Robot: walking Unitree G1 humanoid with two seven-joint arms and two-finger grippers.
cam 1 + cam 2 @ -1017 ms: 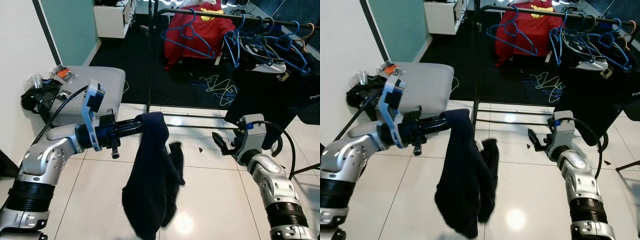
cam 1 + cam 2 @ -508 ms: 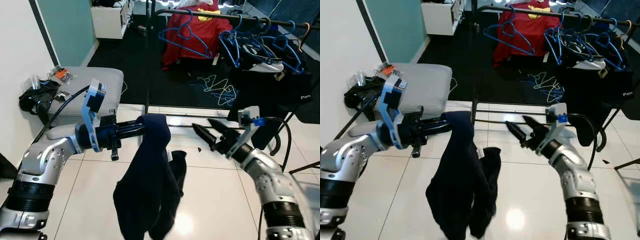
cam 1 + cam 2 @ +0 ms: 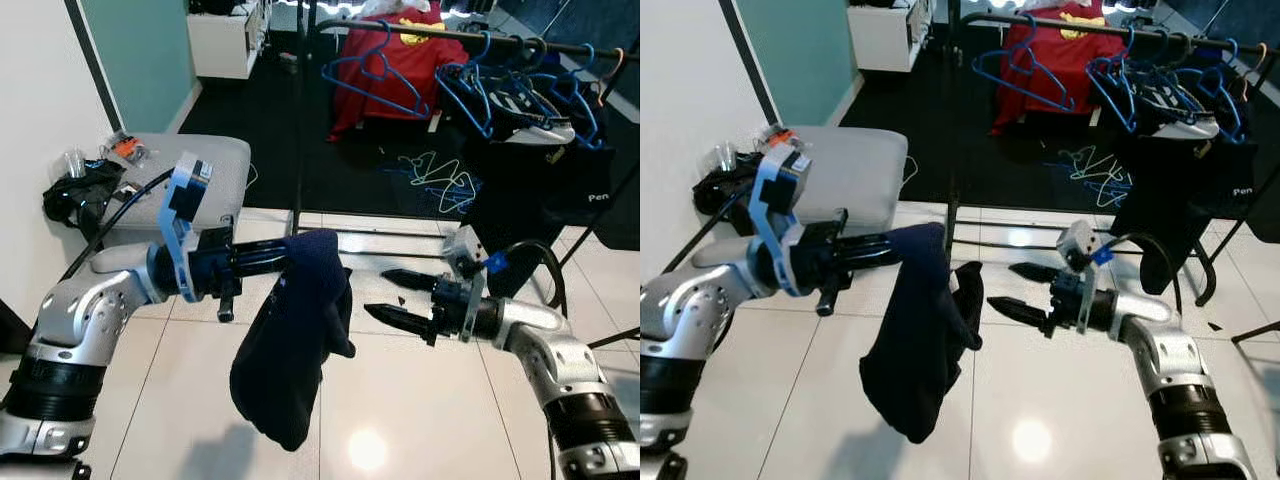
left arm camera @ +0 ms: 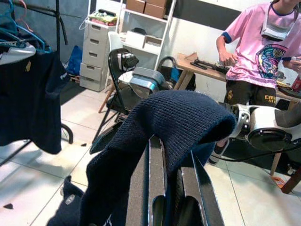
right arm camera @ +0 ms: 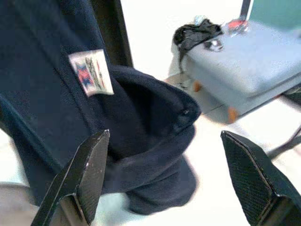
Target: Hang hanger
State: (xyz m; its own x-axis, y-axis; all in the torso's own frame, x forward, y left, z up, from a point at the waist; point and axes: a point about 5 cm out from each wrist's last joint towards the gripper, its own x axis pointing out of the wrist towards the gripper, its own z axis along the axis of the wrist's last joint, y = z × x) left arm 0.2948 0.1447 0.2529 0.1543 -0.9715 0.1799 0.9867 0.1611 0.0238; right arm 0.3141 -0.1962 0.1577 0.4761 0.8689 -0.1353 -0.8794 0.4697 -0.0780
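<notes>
White letters on the black garment [image 3: 560, 190] on the rack began "Pen"; the rest was cut off. The tag [image 5: 91, 71] on the navy sweater [image 5: 56, 108] carried print too blurred to read.

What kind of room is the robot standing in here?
Probably a clothing corner in a workshop or lab: a garment rack hung with blue hangers and dark garments, a red shirt draped behind it, a grey padded bench against the wall, and a white tiled floor.

Dark navy garment [image 3: 292, 350] hangs draped over the left end effector [image 3: 300, 252].
</notes>
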